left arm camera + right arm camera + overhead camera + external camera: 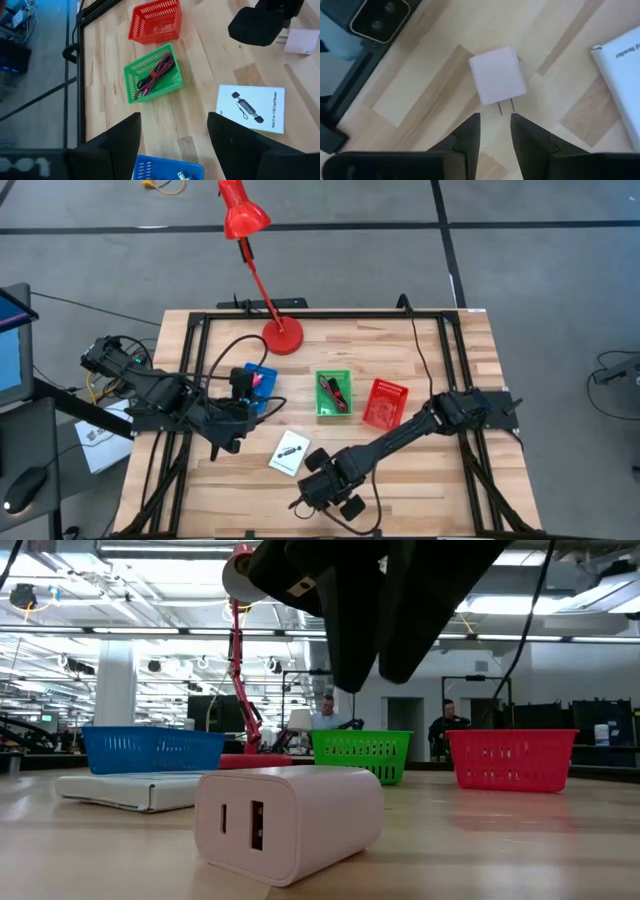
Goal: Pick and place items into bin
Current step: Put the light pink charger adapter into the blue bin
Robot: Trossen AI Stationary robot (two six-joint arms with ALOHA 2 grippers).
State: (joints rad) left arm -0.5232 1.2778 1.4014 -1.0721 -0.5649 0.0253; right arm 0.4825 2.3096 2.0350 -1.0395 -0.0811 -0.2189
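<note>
A pale pink charger cube (497,75) lies flat on the table near its front edge, its two prongs (505,107) pointing toward my right gripper (495,131). That gripper hangs above it (370,630), pointing down, fingers a narrow gap apart, with nothing between them. A white card box (289,452) with a black picture lies flat to its left. A dark red cable (156,75) lies inside the green bin (333,394). My left gripper (174,137) stands partly open above the table beside the blue bin (260,385), holding nothing.
A red bin (385,402) stands right of the green bin. A red desk lamp (283,336) stands on its base at the table's far middle, its head reaching past the far edge. Black frame rails (190,370) run along the table's sides. People sit in the room behind (325,715).
</note>
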